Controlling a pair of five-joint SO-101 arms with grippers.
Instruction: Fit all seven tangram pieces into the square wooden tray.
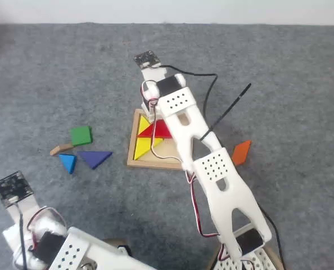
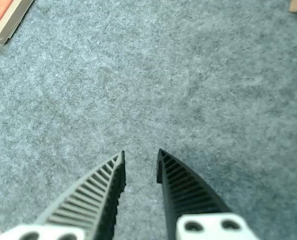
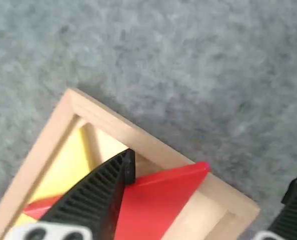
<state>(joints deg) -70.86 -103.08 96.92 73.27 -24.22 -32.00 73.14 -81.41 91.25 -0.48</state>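
Left claw [image 2: 141,152] parted, empty; right claw [image 3: 213,170] spread above one tray [image 1: 150,164] holding two triangles [image 1: 144,149]; five pieces [image 1: 81,135] loose on desk [image 1: 279,73].

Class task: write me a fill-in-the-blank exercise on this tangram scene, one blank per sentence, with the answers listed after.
1. Inside the square wooden tray, a red triangular piece lies beside a ____ piece.
2. The square block lying on the grey carpet is coloured ____.
3. The lone piece on the opposite side of the tray from the square block is coloured ____.

Missing words: yellow; green; orange.
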